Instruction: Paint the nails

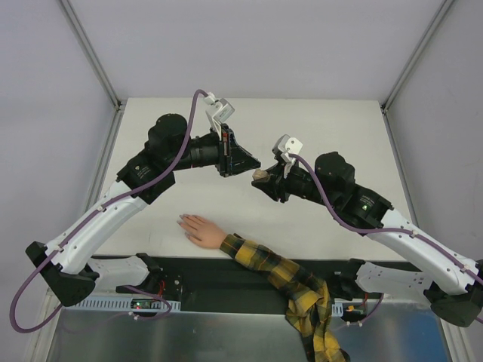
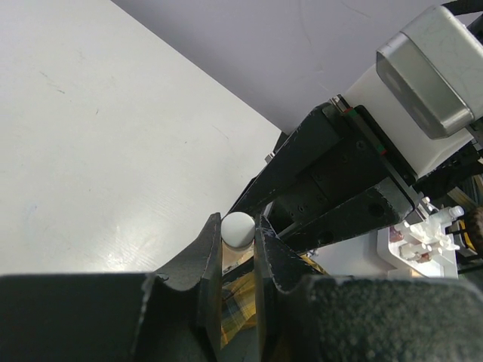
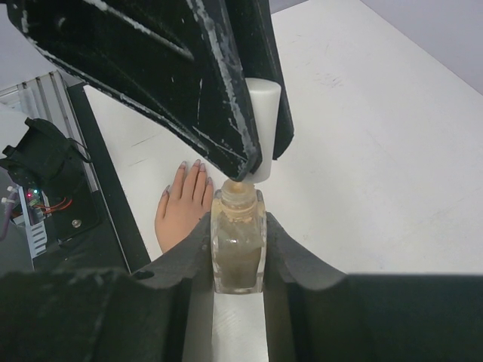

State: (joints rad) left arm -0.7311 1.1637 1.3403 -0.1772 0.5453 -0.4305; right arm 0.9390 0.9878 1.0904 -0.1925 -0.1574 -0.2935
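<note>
While left fingers [image 2: 207, 264] grip cap [image 2: 238, 228] and right fingers [image 3: 290, 256] bottle [image 3: 238, 249], nails [image 3: 198, 163] lie apart.

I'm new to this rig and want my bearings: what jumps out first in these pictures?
Mid-air above the white table, the right gripper clamps a glass bottle of beige polish while the left gripper pinches its white cylindrical cap. Near the front edge lies a flesh-coloured dummy hand in a yellow-and-black plaid sleeve, its pale nails facing up.

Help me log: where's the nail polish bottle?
Top view, centre: the nail polish bottle sits in the right pincer, its white cap in the left pincer, beyond the mannequin hand.
</note>
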